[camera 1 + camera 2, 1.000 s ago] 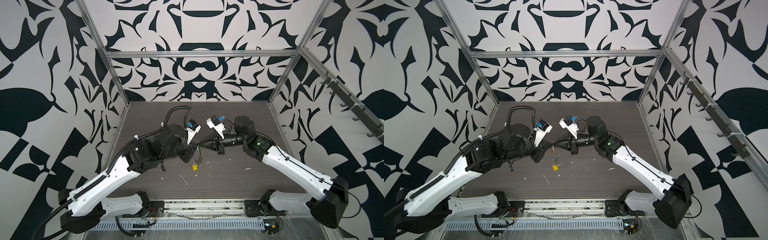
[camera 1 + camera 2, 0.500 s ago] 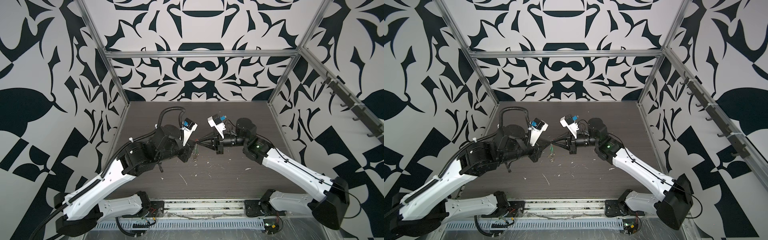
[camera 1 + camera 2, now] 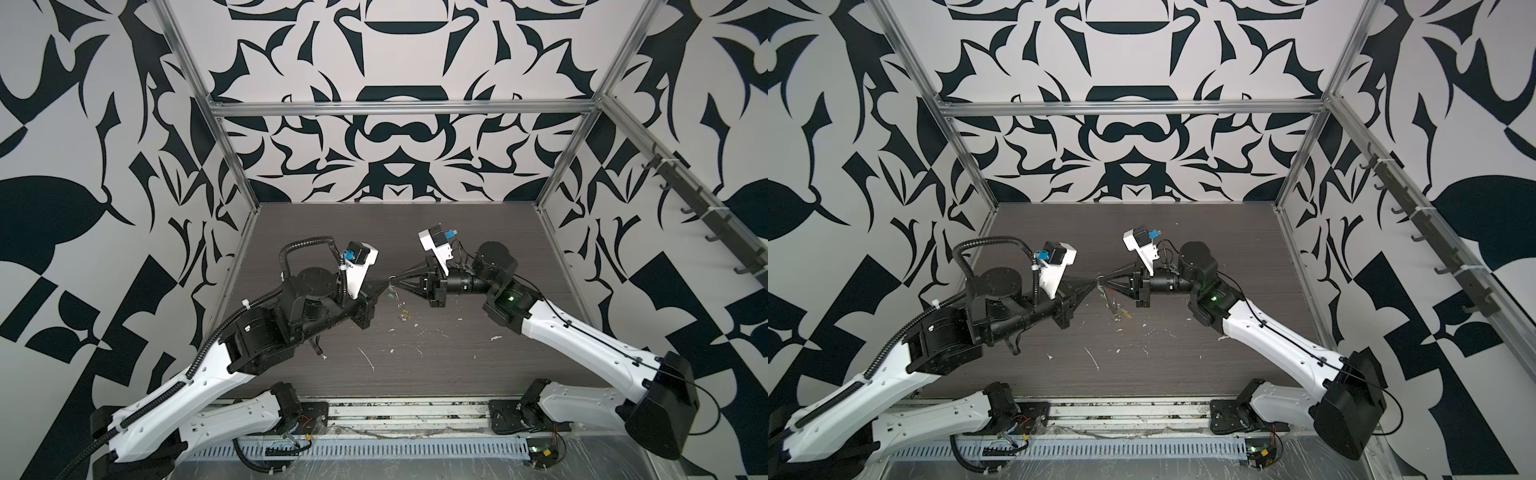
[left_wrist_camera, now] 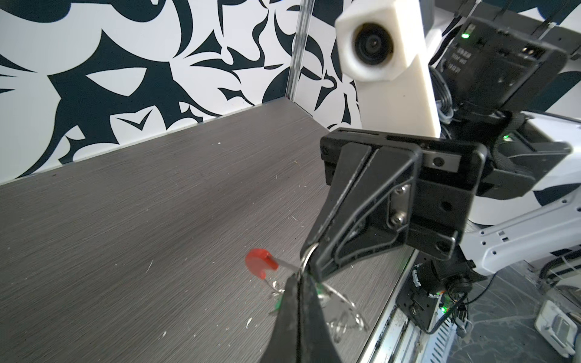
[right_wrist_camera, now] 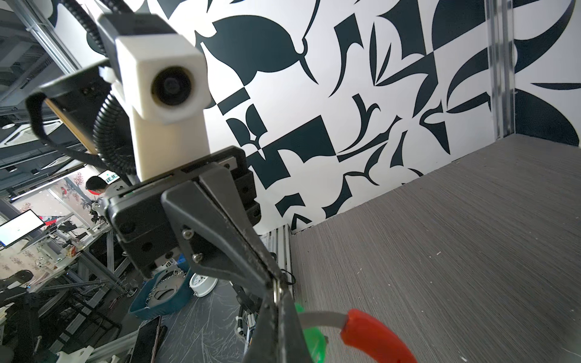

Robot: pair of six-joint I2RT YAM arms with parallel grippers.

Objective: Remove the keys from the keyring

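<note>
Above the dark table [image 3: 457, 365], the left gripper [image 3: 383, 286] and right gripper [image 3: 395, 286] meet tip to tip, both clamped on the keyring [image 5: 323, 316], apparently at 1 small silver ring [image 5: 276, 290]. Its thin grey hoop hangs below them, wearing a red sleeve [image 4: 260, 263], with a green key [image 5: 315, 341] at the tips and a yellow key [image 3: 1126, 316] lowest, still well above the tabletop.
</note>
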